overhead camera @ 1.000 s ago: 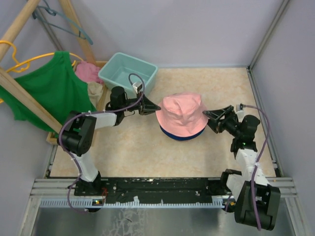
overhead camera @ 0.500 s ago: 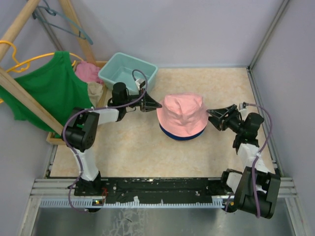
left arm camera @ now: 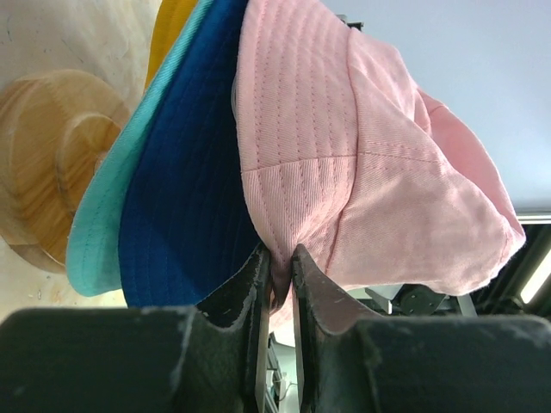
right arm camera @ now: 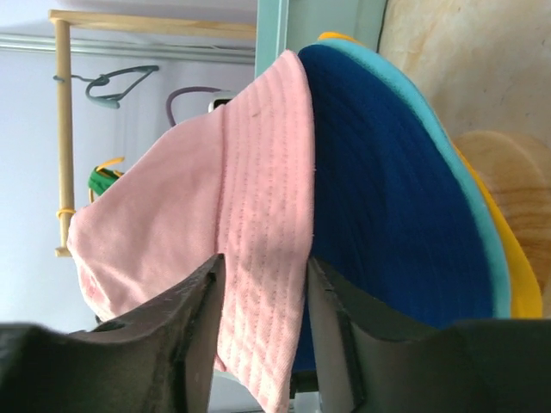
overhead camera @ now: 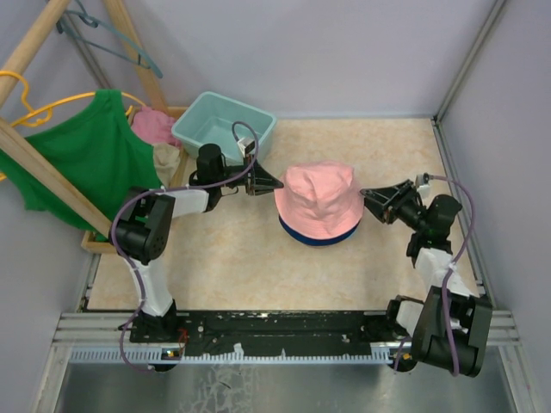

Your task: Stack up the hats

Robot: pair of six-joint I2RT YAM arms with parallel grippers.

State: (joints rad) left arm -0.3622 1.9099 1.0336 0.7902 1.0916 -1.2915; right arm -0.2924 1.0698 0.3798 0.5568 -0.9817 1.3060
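The pink hat [overhead camera: 317,200] sits on top of the stack in the middle of the table, with the navy blue hat's brim [overhead camera: 317,237] showing beneath it. In the left wrist view the pink hat [left arm camera: 370,172] lies over the navy hat [left arm camera: 189,189], the teal hat [left arm camera: 108,219] and the orange-yellow hat [left arm camera: 172,26]. My left gripper [overhead camera: 274,182] [left arm camera: 281,258] is shut on the pink brim at the hat's left edge. My right gripper [overhead camera: 368,197] [right arm camera: 263,267] is open at the right edge, its jaws either side of the pink brim [right arm camera: 258,215], with the navy hat [right arm camera: 387,198] beside it.
A round wooden stand [left arm camera: 52,146] [right arm camera: 508,172] is under the stack. A teal tub [overhead camera: 224,127] stands at the back left. A green tank top [overhead camera: 86,159] hangs on a wooden rack [overhead camera: 43,172] at the left, with a pink cloth [overhead camera: 153,125] behind it.
My left wrist has swung slightly toward the back while the gripper stays at the hat's left edge. My right gripper has shifted a little toward the back. The stack has hardly moved.
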